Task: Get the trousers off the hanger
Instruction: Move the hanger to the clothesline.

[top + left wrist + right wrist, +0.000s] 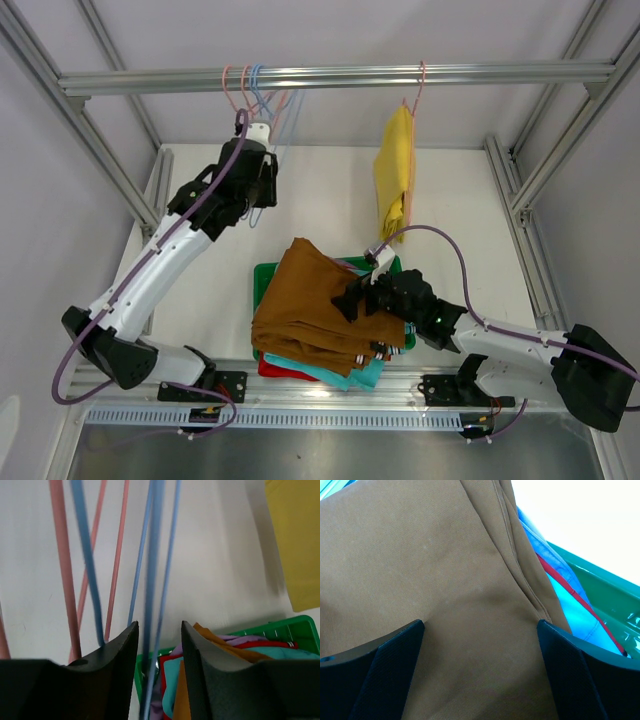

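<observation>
Yellow trousers [393, 170] hang on a pink hanger [419, 85]; the other pairs lie piled in the green tray [264, 275].
Desk [330, 190] carries the tray at its near middle. Rail [450, 73] spans the far side, with the pink hanger hooked right of centre and bare hangers [255, 90] to the left. Brown trousers [305, 300] top the pile, over teal trousers [360, 375] and red trousers [275, 370]. Right gripper [480, 625]: jaws wide, low over the brown cloth, nothing held. Left gripper [159, 626]: raised among the bare hangers, jaws partly parted. A blue hanger wire [152, 555] runs between its fingers; contact cannot be determined.
</observation>
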{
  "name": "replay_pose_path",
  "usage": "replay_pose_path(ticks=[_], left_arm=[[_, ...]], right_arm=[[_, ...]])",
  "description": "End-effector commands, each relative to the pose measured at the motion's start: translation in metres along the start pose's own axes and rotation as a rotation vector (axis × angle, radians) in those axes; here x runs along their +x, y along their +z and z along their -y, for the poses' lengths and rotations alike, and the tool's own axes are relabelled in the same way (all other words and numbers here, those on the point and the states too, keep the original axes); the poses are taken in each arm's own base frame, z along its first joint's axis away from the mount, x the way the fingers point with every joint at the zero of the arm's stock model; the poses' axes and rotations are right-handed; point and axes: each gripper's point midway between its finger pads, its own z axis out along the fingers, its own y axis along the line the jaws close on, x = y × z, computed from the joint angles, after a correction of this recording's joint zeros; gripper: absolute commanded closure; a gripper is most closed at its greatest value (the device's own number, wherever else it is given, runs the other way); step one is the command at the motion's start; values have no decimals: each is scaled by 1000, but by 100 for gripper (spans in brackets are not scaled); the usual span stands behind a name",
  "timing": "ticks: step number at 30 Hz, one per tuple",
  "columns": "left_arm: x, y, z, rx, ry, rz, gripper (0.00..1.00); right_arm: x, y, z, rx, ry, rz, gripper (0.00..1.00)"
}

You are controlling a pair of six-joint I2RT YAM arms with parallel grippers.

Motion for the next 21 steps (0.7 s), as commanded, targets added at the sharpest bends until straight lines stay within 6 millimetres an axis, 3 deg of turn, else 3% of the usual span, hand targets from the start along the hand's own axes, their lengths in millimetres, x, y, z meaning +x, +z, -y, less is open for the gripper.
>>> replay_pose_path(ticks=[1,7,10,14,16,18,21], left_arm=[[-20,-35,2,-6,-17,64,56],[-24,-69,7,-43,9,64,49],[-24,-83,3,-81,-2,62,46],[-20,-105,-18,-200,36,62,42],[-22,-112,-17,-208,50,79,42],[-33,-118,-5,-160,57,115,41],[-48,-122,49,95,142,160,39]], right_arm=[[54,-8,-4,-12,26,-200,0],[56,-8,-6,-13,20,-209,0],[56,-8,-6,-11,13,-210,1],[56,-8,-9,-13,3,-212,1],[57,-7,-10,-14,0,-215,0],[58,-7,-11,-17,-2,-218,0],[59,-6,-12,-15,-12,-222,1]])
